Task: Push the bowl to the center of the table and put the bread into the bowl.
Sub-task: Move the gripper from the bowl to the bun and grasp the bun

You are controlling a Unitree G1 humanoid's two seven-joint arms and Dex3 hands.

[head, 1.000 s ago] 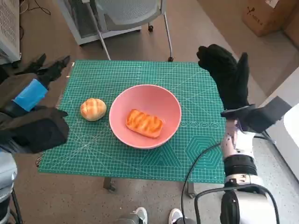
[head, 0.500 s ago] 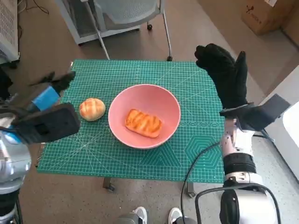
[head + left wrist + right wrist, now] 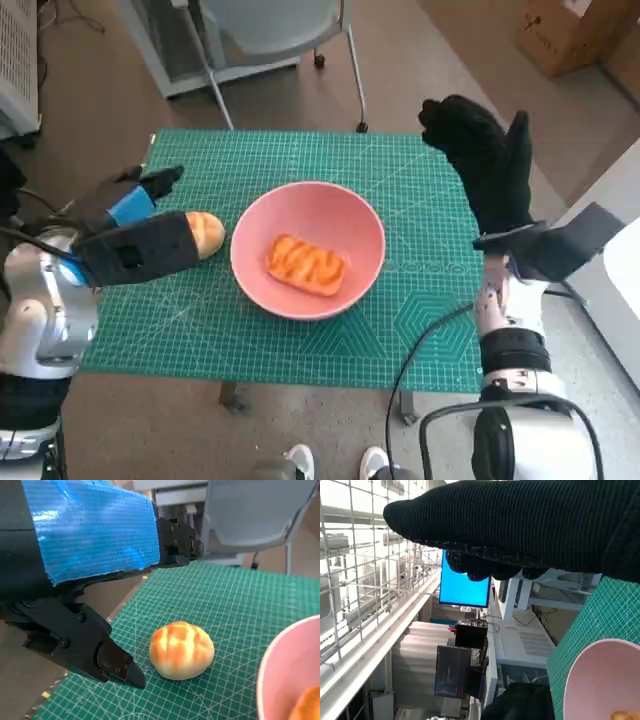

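At the left edge of the tabletop (image 3: pixel 200 330) we see the left hand (image 3: pixel 125 215) reaching in over the green mat, its blue-taped back up and its black fingers (image 3: pixel 107 657) spread apart, holding nothing. In the left wrist view the fingers stand to the left of a round bun (image 3: pixel 181 650) without touching it; the nearest fingertip hangs just beside the bun, well above the mat. From the head view this bun (image 3: pixel 206 232) lies near the left edge of the tabletop, partly covered by the forearm, and just beside the pink bowl (image 3: pixel 345 225).

The bowl sits about mid-tabletop, a little toward the left. Inside it lies 1 striped, oblong piece of bread (image 3: pixel 306 264), resting on the bottom of the bowl, slightly toward the near side. In the left wrist view only a sliver of that bread (image 3: pixel 306 707) and the bowl's rim (image 3: pixel 270 655) show at the picture's edge.

Further right, the right hand (image 3: pixel 485 165) in its black glove is raised over the far right corner of the tabletop, well apart from the bowl. Its fingers seem extended and empty, though the glove blurs their outline, so we can only say it appears open. In the right wrist view the glove (image 3: pixel 520 525) is a dark band above the bowl's rim (image 3: pixel 580 675).

Beyond the far edge stands a grey chair (image 3: pixel 270 25).
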